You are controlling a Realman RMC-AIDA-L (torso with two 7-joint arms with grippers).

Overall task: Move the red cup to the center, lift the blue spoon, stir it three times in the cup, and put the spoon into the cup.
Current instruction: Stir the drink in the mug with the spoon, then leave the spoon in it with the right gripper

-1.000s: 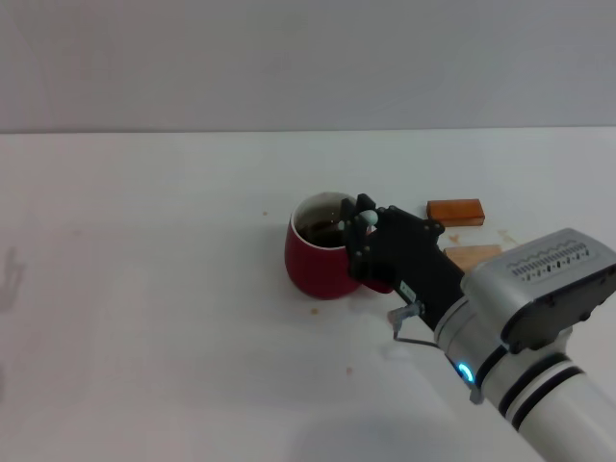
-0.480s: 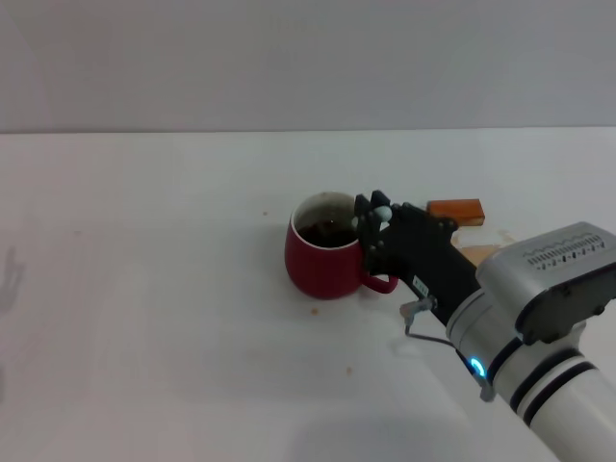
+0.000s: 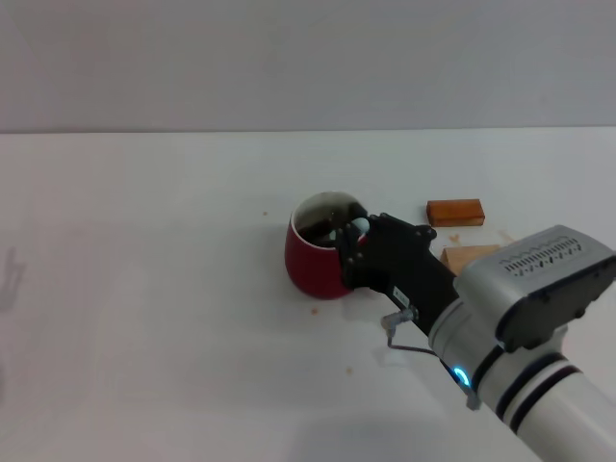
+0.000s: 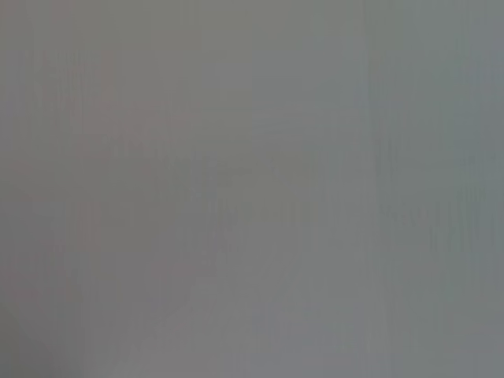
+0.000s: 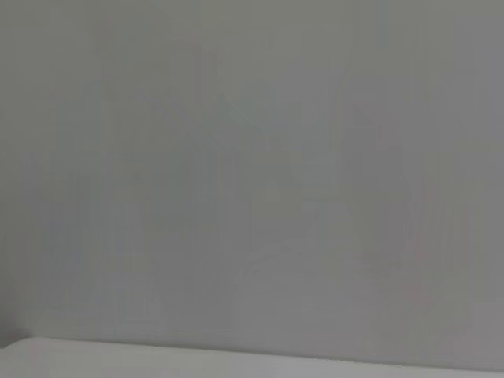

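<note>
the head view is evenly and softly lit, bright on the white tabletop (image 3: 144,289), with faint soft shadows under the red cup (image 3: 316,258) and the arm and no glare. both wrist views show only flat, featureless grey with a slight vertical banding, except for a white edge along the bottom of the right one.

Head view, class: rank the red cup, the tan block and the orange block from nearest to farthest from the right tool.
1. The red cup: the right tool is at its rim, holding the blue spoon.
2. The tan block: on the tool's right, partly behind the arm.
3. The orange block: farther back on the right.
</note>
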